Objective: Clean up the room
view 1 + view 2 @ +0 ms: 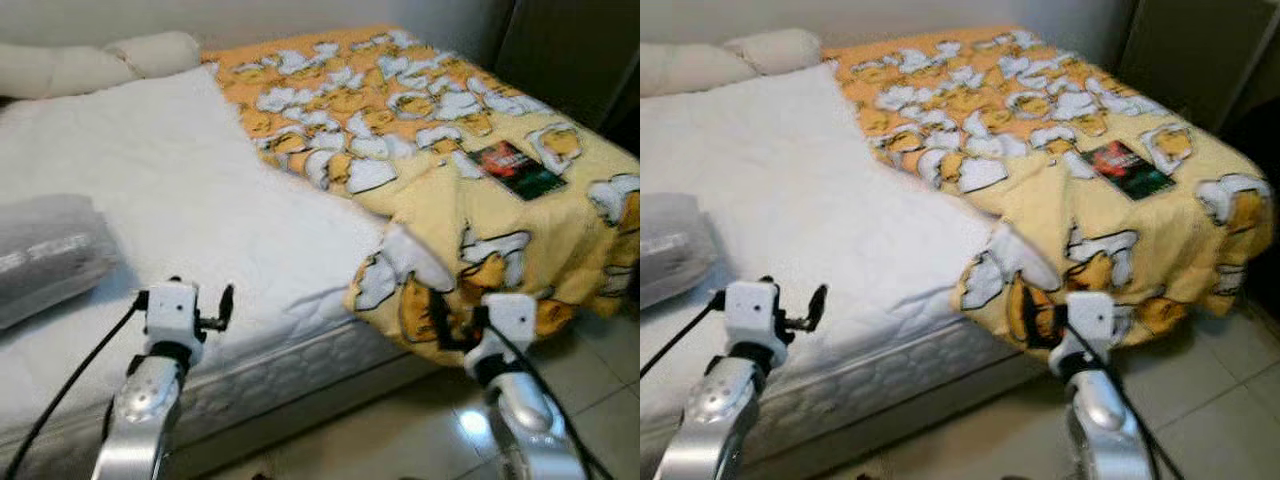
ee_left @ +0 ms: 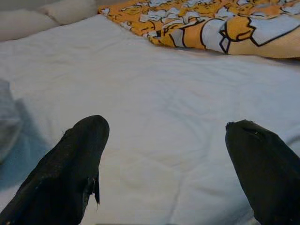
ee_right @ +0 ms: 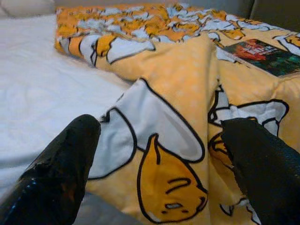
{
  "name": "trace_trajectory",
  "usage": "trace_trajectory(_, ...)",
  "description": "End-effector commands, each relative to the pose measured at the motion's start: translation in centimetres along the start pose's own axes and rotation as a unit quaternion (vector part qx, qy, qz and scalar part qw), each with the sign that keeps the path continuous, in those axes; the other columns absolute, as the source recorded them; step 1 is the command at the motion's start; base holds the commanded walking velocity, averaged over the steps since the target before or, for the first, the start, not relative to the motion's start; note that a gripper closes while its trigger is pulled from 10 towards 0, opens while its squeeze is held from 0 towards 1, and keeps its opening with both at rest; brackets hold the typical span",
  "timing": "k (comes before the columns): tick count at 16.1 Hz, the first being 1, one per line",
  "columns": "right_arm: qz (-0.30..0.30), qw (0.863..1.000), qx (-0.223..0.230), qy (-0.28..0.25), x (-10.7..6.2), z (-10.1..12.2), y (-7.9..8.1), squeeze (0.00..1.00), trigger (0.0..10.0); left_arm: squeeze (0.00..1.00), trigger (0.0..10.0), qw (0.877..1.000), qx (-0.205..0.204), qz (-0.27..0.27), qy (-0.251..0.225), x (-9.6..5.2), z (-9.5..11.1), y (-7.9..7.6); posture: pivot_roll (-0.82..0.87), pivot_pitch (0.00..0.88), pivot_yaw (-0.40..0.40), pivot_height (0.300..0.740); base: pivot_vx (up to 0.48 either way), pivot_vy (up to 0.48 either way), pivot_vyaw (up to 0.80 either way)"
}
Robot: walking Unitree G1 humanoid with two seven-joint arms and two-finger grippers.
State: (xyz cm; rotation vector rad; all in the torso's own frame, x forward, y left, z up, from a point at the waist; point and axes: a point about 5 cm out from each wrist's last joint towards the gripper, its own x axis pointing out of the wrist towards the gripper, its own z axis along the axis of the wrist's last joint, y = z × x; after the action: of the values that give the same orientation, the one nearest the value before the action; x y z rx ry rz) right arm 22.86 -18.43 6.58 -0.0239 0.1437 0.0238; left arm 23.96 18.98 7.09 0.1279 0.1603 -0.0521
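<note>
A yellow blanket (image 1: 400, 120) with a cartoon print covers the right half of the bed, and its near corner (image 3: 159, 140) hangs over the mattress edge. On it lies a dark book (image 1: 517, 168). My right gripper (image 3: 161, 126) is open, right in front of that hanging corner, with one finger to each side of it and neither touching it. My left gripper (image 2: 166, 131) is open too, low over the bare white mattress (image 1: 180, 190) near its front edge, holding nothing.
A grey rolled pillow (image 1: 45, 255) lies at the mattress's left. White pillows (image 1: 100, 60) sit at the head by the wall. A dark cabinet (image 1: 580, 50) stands beyond the bed on the right. Tiled floor (image 1: 400, 430) runs along the bed's near side.
</note>
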Motion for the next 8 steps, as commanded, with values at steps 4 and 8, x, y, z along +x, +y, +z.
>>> trace_trajectory(4,0.009,1.000,-0.008,-0.007,0.11,0.22,0.32,0.00,10.0,0.00,10.0,1.000,0.004,0.002,-0.011,-0.16,0.65,0.14,-0.03,0.000,0.058,0.740,0.000,0.317,0.00)
trace_trajectory(8,0.022,1.000,-0.017,-0.008,0.40,0.23,0.52,0.00,10.0,0.00,10.0,1.000,0.006,0.004,-0.010,-0.44,0.67,0.15,-0.01,0.000,0.051,0.740,0.000,0.332,0.00)
